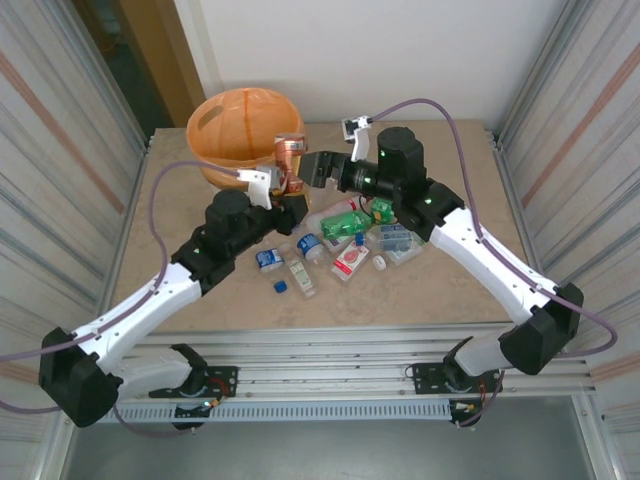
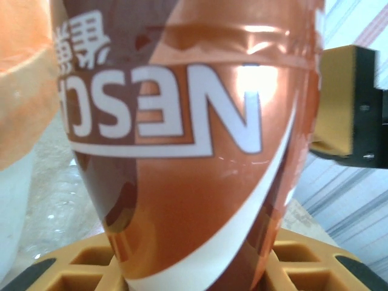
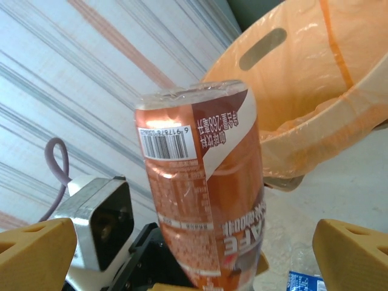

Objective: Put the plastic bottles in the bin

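Note:
A copper-brown bottle stands upside down in my left gripper, which is shut on its lower end, just beside the bin, a round white bucket lined with an orange bag. In the left wrist view the bottle rises from between the tan fingers. My right gripper faces the bottle from the right and is open. In the right wrist view its tan fingers stand wide apart on either side of the bottle, not touching it, with the bin behind.
Several more crushed bottles lie mid-table: a green one, clear ones, a blue-labelled one and a red-labelled one. A blue cap lies nearer the front. Corrugated walls close in both sides.

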`<control>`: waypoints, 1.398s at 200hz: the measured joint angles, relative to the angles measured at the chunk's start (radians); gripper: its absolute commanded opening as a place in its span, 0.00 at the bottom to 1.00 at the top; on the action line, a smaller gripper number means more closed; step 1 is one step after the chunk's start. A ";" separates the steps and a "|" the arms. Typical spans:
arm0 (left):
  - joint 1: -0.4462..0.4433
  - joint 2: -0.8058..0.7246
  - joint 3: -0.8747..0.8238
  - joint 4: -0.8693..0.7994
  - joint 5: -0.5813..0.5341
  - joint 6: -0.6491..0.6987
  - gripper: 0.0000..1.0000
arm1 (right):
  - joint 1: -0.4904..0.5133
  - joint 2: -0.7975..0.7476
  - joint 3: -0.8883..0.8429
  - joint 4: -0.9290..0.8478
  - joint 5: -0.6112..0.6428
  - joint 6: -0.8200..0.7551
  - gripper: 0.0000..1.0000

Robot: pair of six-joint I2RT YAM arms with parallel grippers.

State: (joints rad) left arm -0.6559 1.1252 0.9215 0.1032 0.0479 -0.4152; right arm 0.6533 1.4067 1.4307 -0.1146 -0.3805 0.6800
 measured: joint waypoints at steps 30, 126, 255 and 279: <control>0.058 -0.002 0.057 -0.093 -0.016 0.018 0.00 | -0.026 -0.062 -0.047 -0.012 0.028 -0.014 0.98; 0.370 0.177 0.459 -0.360 0.054 0.083 0.00 | -0.090 -0.233 -0.140 -0.221 0.300 -0.056 0.98; 0.404 0.673 0.994 -0.788 0.043 0.245 0.33 | -0.330 -0.384 -0.406 -0.543 0.466 0.041 0.98; 0.404 0.681 0.995 -0.818 0.024 0.263 0.48 | -0.359 -0.388 -0.445 -0.564 0.462 0.054 0.98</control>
State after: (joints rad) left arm -0.2523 1.8065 1.9160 -0.7143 0.0719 -0.1524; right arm 0.2943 1.0183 0.9855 -0.6788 0.0818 0.7338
